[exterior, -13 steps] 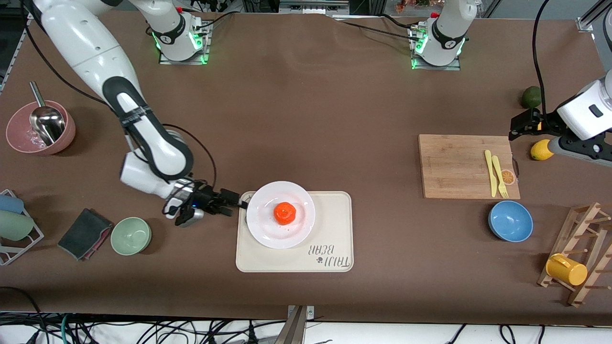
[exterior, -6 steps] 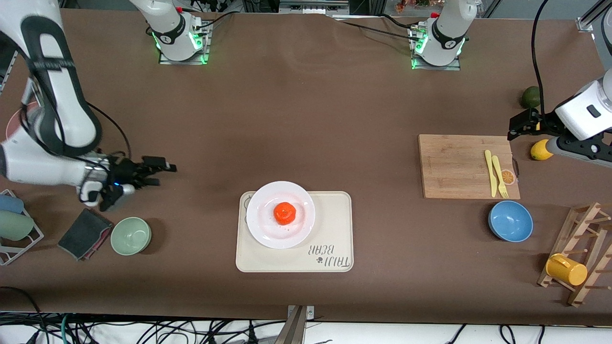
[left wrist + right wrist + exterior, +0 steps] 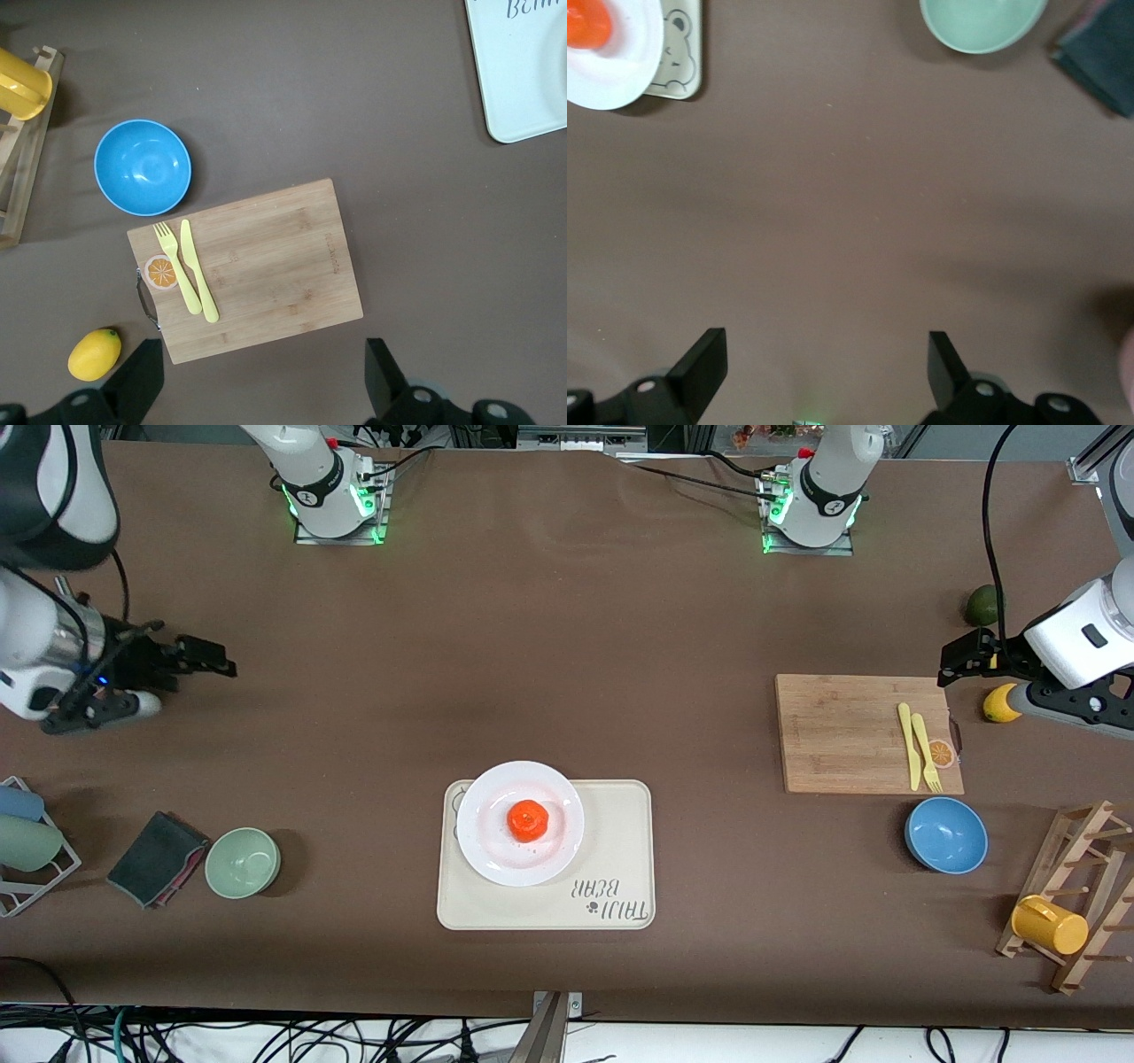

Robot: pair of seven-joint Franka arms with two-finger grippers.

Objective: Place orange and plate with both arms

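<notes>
Orange sits at the middle of the plate, and the plate rests on the cream tray, overhanging the tray's edge on the side away from the front camera. Judged from how these lie, the placing looks done: fruit on plate, plate on tray, neither touched by any tool.

Both arms are well clear. The right tool hangs over bare desk near the right arm's end, its fingers spread wide and empty; the right wrist view shows both black fingers apart with only brown desk between them, and the plate with the orange off at a corner of that view, near a green bowl. The left tool is over the desk beside the wooden board, close to a lemon; its fingers stand wide apart in the left wrist view and hold nothing.

Plate and orange lie between the two tools, nearer the front camera than either. The right tool seems somewhat the closer of the two, though with both raised above the desk that is hard to judge from above. Should any further move be needed, it would call for a reach toward the desk's middle and toward the front camera; a round plate offers no long axis to line up with, only its rim.
</notes>
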